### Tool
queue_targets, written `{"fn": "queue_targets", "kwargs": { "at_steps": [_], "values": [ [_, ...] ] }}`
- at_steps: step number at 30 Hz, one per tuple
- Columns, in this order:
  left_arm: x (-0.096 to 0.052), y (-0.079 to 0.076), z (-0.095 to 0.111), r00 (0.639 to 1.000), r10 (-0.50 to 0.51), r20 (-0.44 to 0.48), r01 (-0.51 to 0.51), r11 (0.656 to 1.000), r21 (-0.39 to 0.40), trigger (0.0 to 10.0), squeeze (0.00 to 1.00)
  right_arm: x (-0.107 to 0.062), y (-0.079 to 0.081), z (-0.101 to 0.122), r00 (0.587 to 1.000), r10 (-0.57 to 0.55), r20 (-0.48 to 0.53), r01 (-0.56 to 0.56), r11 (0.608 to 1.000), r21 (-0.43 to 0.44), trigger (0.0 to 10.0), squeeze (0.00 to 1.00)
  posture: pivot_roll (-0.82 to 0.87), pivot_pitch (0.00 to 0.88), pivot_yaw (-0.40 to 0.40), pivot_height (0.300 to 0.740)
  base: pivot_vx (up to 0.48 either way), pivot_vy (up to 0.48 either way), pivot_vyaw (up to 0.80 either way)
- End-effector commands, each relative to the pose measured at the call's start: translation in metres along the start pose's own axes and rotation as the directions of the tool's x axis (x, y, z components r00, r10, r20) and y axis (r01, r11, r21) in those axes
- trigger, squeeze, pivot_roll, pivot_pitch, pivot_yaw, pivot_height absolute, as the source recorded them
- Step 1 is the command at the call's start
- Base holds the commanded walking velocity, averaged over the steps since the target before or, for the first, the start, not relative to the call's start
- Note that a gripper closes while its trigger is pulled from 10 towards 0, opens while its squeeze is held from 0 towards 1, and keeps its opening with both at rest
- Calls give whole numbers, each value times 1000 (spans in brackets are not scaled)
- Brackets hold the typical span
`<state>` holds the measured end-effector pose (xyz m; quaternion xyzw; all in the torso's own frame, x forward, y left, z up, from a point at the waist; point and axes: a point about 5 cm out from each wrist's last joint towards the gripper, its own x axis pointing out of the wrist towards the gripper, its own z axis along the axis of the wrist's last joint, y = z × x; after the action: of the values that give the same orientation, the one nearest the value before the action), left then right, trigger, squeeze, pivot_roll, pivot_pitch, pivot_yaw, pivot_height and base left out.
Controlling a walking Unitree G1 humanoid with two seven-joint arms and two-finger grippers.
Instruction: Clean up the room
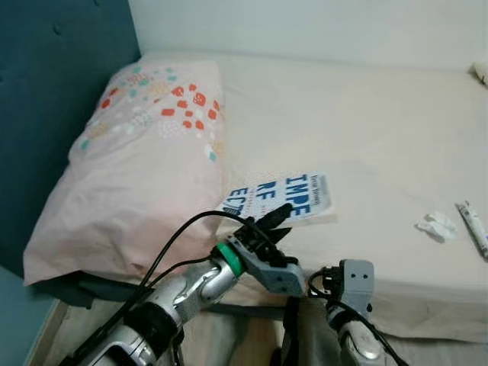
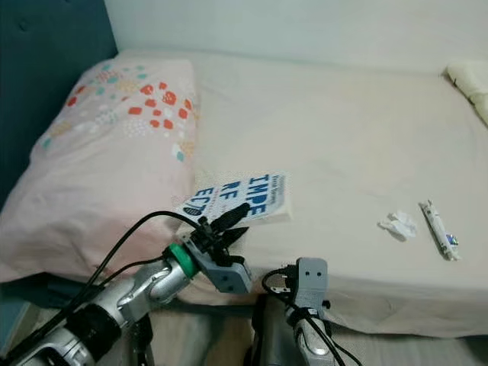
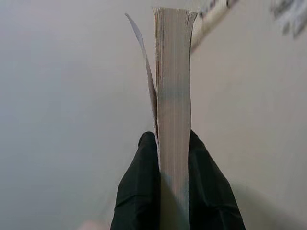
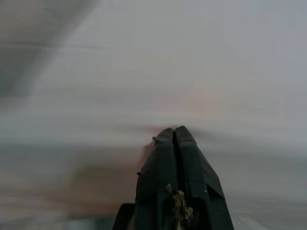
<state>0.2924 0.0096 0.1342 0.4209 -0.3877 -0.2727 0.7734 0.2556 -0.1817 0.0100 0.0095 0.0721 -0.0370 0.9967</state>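
Observation:
A white book (image 1: 286,195) with big blue letters is held up above the bed's near edge, beside the pillow. My left gripper (image 1: 276,217) is shut on its near edge; in the left wrist view the two black fingers (image 3: 139,187) clamp the page block (image 3: 173,86), one cover leaf flaring off. A crumpled white tissue (image 1: 437,226) and a small white tube (image 1: 474,226) lie on the sheet to the right. My right gripper (image 4: 174,139) is shut with nothing in it, and its wrist (image 1: 352,286) hangs low in front of the bed edge.
A pink pillow (image 1: 145,152) with red and teal dots lies on the left of the cream bed (image 1: 366,122). A dark teal headboard (image 1: 53,91) stands along the left. A pale cushion corner (image 2: 469,80) sits at the far right.

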Motion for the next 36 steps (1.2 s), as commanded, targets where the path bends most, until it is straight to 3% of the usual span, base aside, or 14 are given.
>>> {"fn": "queue_targets", "kwargs": {
  "at_steps": [1,5,7,9,11,16,22,26,30,32,36],
  "values": [
    [7,0,10,998,16,68,-16,1000,3,10000,0,-2,-7,6,998,-41,51,42,999,-15,10000,0,-10,84,7,530,0,0,0],
    [13,-13,7,999,-27,36,25,998,63,10000,0,-2,-11,19,990,-63,129,70,996,-54,10000,0,-15,86,4,530,0,0,0],
    [16,-22,0,998,-62,-30,65,991,117,10000,0,-5,-7,31,981,-19,194,41,993,-112,10000,0,-27,92,1,530,0,0,0],
    [16,-22,0,998,-62,-30,65,991,117,10000,0,-5,-7,31,981,-19,194,41,993,-112,10000,0,-27,92,1,530,0,0,0],
    [16,-32,-10,986,-132,-97,147,974,171,10000,0,-14,0,42,970,47,239,-10,988,-153,10000,0,-40,97,-3,530,0,0,0],
    [12,-39,-23,962,-200,-188,241,942,234,10000,0,-31,6,41,971,102,218,-73,988,-138,10000,0,-58,111,-8,530,0,0,0],
    [15,-32,-36,951,-159,-267,237,926,294,10000,0,-62,12,20,979,158,131,-138,979,-150,10000,0,-75,123,-9,530,0,0,0],
    [14,-35,-33,963,-137,-234,209,925,317,10000,0,-69,12,13,984,155,90,-142,980,-138,10000,0,-87,131,-9,530,0,0,0],
    [18,-40,-20,982,-112,-150,153,942,299,10000,0,-67,12,16,985,155,79,-143,980,-137,10000,0,-93,136,-10,530,0,0,0],
    [23,-45,-5,995,-88,-55,99,958,270,10000,0,-67,12,18,984,162,72,-151,978,-141,10000,0,-102,141,-13,530,0,0,0],
    [26,-51,8,996,-89,17,82,967,242,10000,0,-67,11,19,983,170,67,-159,977,-144,10000,0,-102,141,-13,530,0,0,0]
  ]
}}
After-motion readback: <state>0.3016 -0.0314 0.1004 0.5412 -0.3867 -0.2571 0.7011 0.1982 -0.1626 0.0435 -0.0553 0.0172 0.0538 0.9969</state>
